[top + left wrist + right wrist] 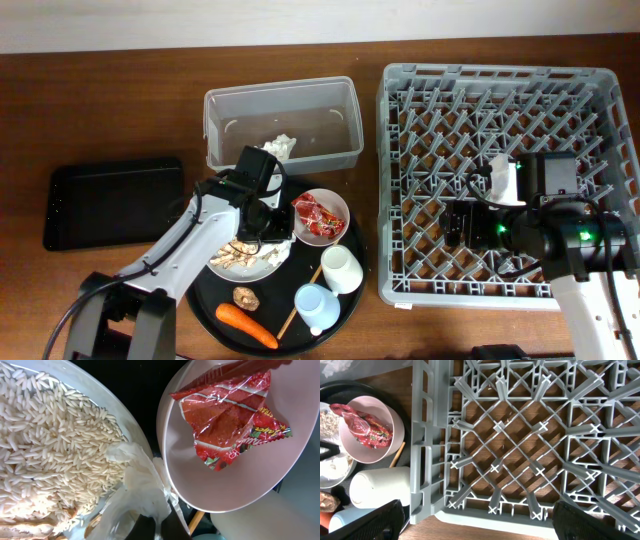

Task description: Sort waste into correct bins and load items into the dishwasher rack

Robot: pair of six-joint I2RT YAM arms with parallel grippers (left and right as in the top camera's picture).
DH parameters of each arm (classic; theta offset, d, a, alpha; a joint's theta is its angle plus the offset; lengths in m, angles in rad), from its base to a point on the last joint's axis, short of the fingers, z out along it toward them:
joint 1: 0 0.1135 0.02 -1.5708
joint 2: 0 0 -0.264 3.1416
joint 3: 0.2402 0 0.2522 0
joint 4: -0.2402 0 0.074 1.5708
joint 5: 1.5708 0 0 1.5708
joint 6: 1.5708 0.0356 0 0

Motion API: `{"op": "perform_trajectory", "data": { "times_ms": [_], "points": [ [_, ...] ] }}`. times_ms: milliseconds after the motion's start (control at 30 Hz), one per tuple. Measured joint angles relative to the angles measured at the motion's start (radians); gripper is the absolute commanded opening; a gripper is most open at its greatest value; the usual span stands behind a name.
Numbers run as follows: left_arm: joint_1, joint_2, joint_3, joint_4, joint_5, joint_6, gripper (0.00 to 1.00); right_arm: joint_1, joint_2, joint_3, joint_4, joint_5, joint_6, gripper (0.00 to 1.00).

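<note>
Overhead view shows the left hand (262, 225) low over the white plate (270, 270), on the side next to the pink bowl (322, 232). In the left wrist view its fingers are closed, and a crumpled white tissue (140, 485) looks pinched between them. The tissue lies over the plate's edge next to the bowl and touches both rims. The clear tub (325, 125) sits just past the hand, on the far side from the robot, with a second tissue (280, 147) inside. I think this tissue goes there next, and the left arm is much nearer. The bowl, with its red wrapper (227, 420), is right beside the hand and could get bumped. The right hand (480, 522) hangs wide open over the grey rack (425, 450), holding nothing.
</note>
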Motion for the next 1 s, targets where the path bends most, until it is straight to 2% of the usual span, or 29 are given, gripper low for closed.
{"op": "perform_trajectory", "data": {
  "times_ms": [67,133,167,267,333,467,533,600,633,667,700,733,833,1000],
  "points": [
    [0.0,0.0,0.004,-0.001,0.0,0.0,0.01,0.0,0.0,0.0,0.0,0.0,0.0,0.98],
    [0.0,0.0,0.034,-0.065,-0.012,0.0,0.01,0.0,0.0,0.0,-0.002,0.0,0.0,0.98],
    [0.0,-0.001,0.084,-0.142,-0.031,-0.003,0.01,0.0,0.0,0.0,-0.001,0.0,0.002,0.98],
    [-0.001,-0.031,0.208,-0.203,-0.085,-0.003,0.01,0.0,0.0,0.0,-0.001,0.0,0.003,0.98],
    [-0.003,-0.074,0.28,-0.139,-0.156,-0.003,0.0,0.0,0.0,0.0,0.0,0.0,0.002,0.98],
    [-0.005,-0.082,0.316,0.269,-0.452,-0.003,0.01,0.0,0.0,0.0,-0.002,0.0,0.003,0.98],
    [-0.004,-0.013,0.32,0.383,-0.518,-0.003,0.05,0.0,0.0,0.0,0.0,0.0,0.003,0.98],
    [-0.003,0.1,0.32,0.428,-0.544,-0.005,0.05,0.0,0.0,0.0,-0.005,0.0,0.003,0.98],
    [-0.001,0.142,0.32,0.429,-0.549,-0.006,0.2,0.0,0.0,0.0,-0.009,0.0,0.003,0.98],
    [0.003,0.177,0.32,0.428,-0.554,-0.006,0.46,0.0,0.0,0.0,-0.011,0.0,0.003,0.98],
    [0.009,0.193,0.32,0.426,-0.555,-0.005,0.66,0.0,0.0,0.0,-0.011,0.0,0.003,0.98],
    [0.018,0.195,0.32,0.421,-0.558,-0.003,0.76,0.0,0.0,0.0,-0.011,0.0,0.003,0.98],
    [0.035,0.187,0.322,0.416,-0.545,0.033,0.77,0.0,0.0,0.0,-0.011,0.0,0.003,0.98],
    [0.034,0.037,0.345,0.229,-0.44,0.069,0.77,0.0,0.0,0.0,-0.015,0.0,0.003,0.98]
  ]
}}
